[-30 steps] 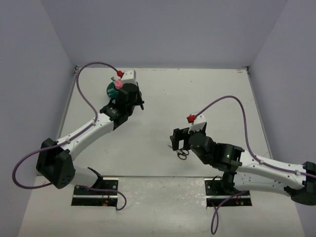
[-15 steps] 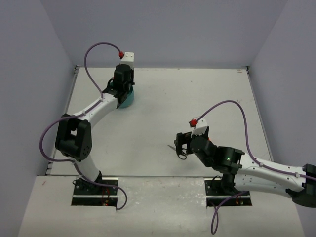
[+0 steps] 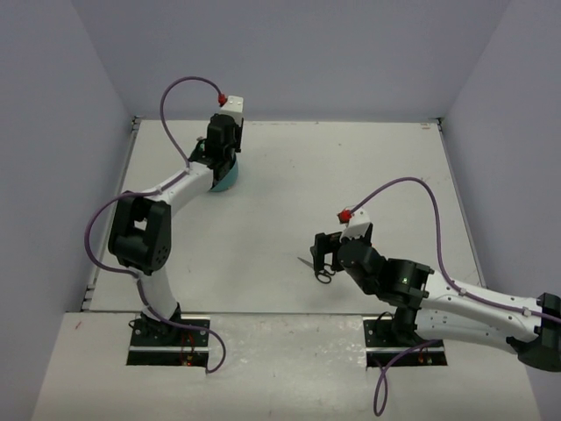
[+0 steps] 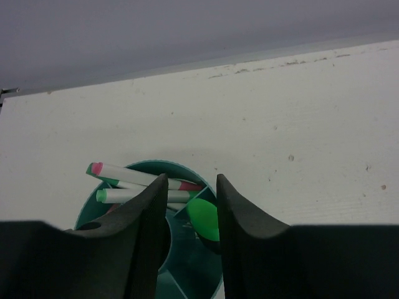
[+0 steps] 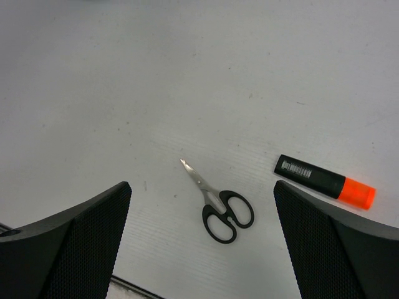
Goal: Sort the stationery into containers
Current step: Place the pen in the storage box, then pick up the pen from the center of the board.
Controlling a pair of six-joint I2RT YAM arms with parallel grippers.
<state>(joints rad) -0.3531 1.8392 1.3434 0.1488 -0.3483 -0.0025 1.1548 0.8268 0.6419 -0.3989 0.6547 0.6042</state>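
Teal organizer point(image 4: 147, 164) at 11 o'clock on the table point(image 3: 351, 167). We see the left gripper point(image 4: 192, 180) now over it, jaws just parted, letting a green-capped marker point(image 4: 202, 218) drop in, so one more item is sorted. Right gripper point(image 5: 202, 187), spread wide and empty, has shifted over the scissors point(image 5: 219, 210) at 5 o'clock. A black-and-orange marker point(image 5: 324, 182) waits at their 3 o'clock.

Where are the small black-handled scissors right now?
In the right wrist view, the small black-handled scissors lie flat on the white table beneath the open right gripper, a black-and-orange marker just right of them.
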